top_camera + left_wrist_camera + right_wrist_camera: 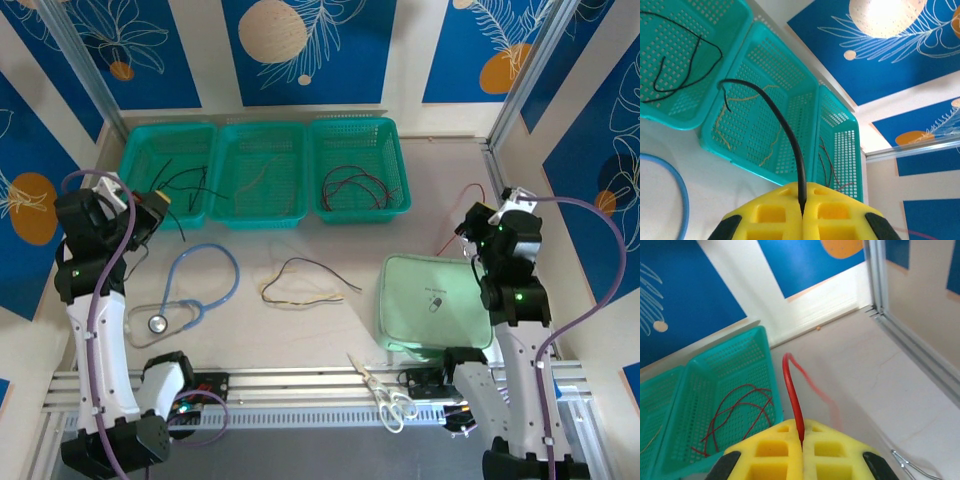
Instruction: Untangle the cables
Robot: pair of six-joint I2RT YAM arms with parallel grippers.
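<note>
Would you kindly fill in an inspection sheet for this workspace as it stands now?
Surface: pale tabletop, lightly scuffed.
Job's things: three teal plastic mesh baskets at the far edge hold thin black wires, tan wires and red wires, left to right; a loose black-and-tan tangle lies mid-table.
Clutter: light-blue stethoscope, pale green soft pouch, scissors at the near edge.
Grippers: left gripper shut on a black wire; right gripper shut on a red wire.
Cables: purple cables run along both arms.
Surroundings: blue-and-white leaf-patterned panels, aluminium frame posts.
</note>
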